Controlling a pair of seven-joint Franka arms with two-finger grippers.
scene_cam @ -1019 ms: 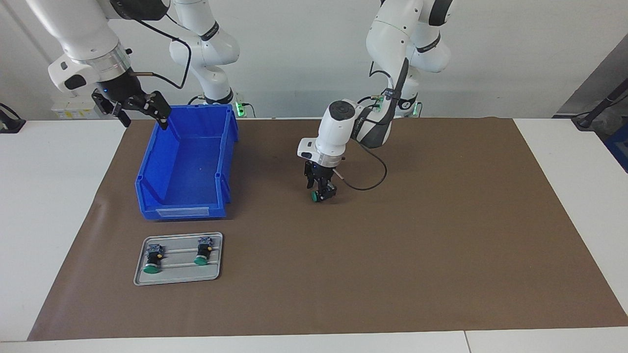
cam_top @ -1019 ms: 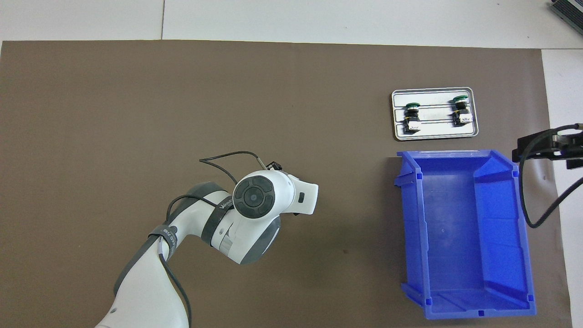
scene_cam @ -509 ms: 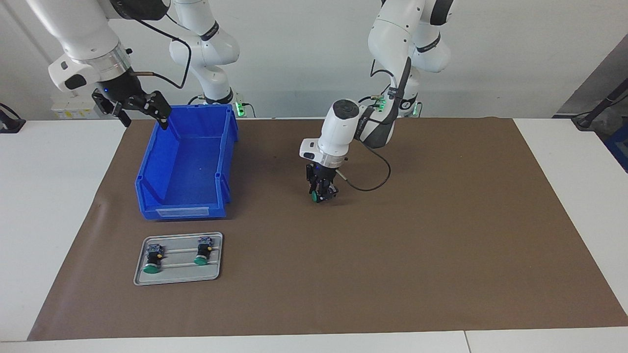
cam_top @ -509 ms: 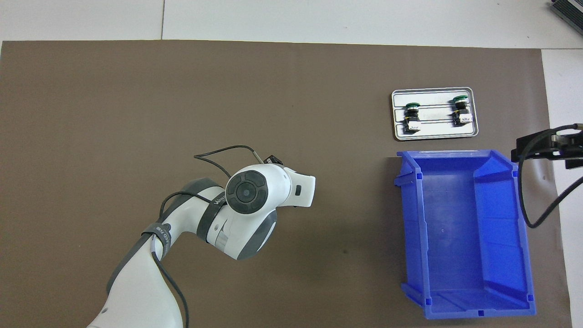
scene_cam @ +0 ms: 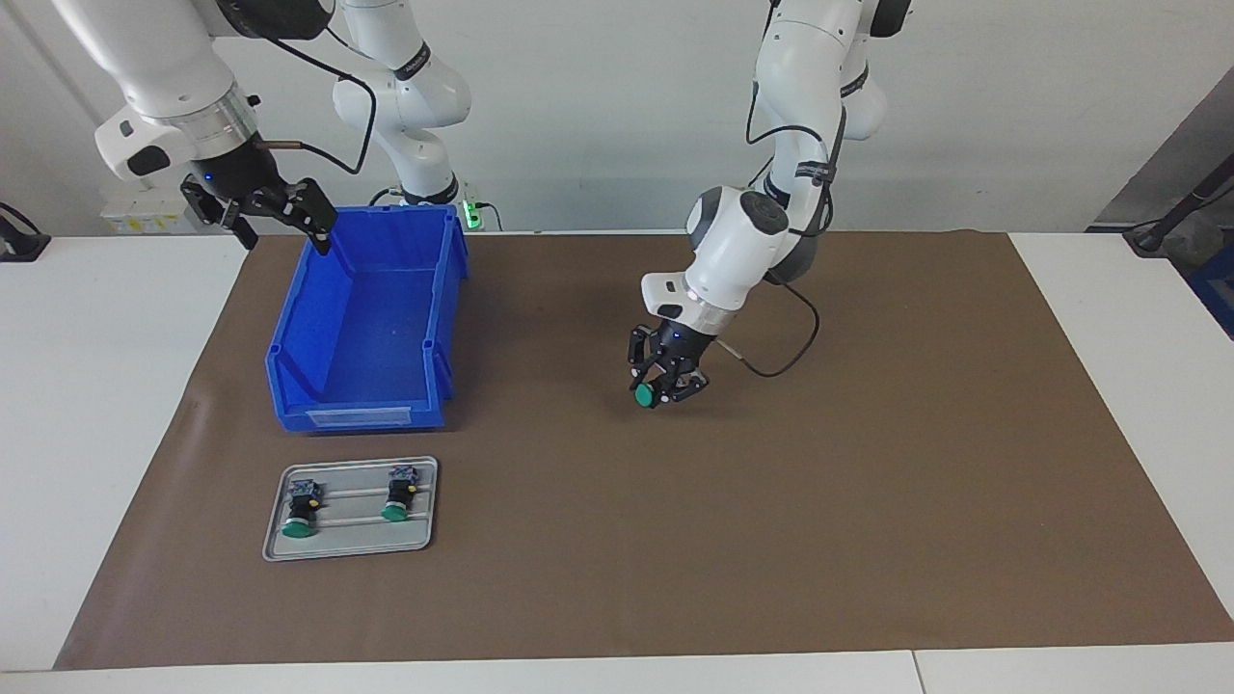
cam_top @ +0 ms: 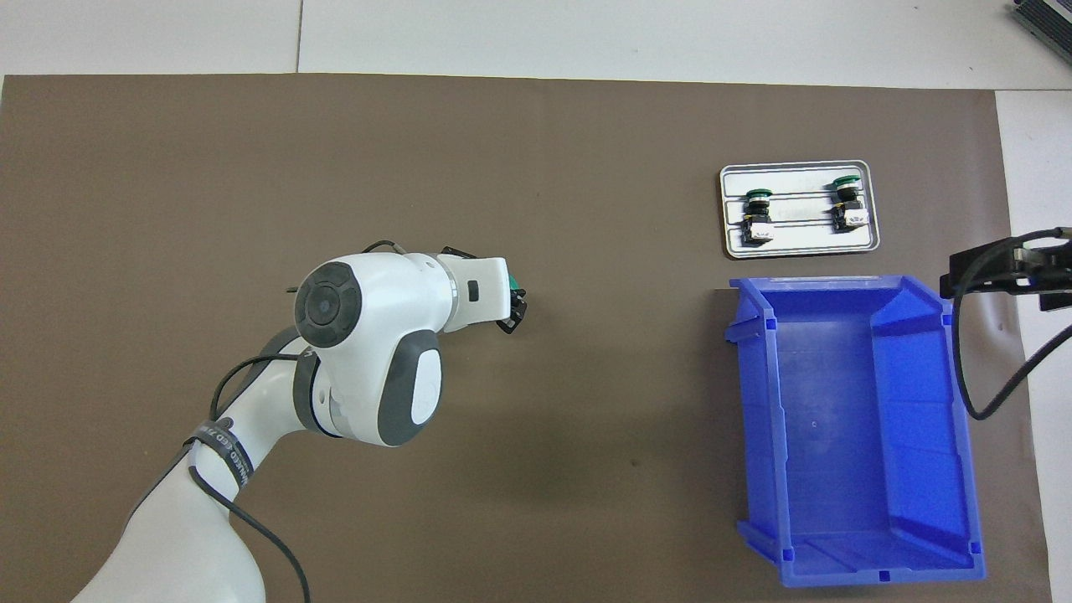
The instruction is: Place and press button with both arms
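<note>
Green-capped button (scene_cam: 644,396) in left pincer (scene_cam: 665,384), above brown mat (scene_cam: 868,482)

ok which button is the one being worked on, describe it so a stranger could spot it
Start at the brown mat and find the left gripper over its middle. The button sits clamped in that gripper, green cap tilted down. The two other buttons lie on the metal tray by the blue bin; this one alone is held.

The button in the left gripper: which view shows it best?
The facing view. There the button shows its round green cap between the fingers of the left gripper, low over the brown mat. In the overhead view the wrist hides nearly all of it; only a green sliver shows.
</note>
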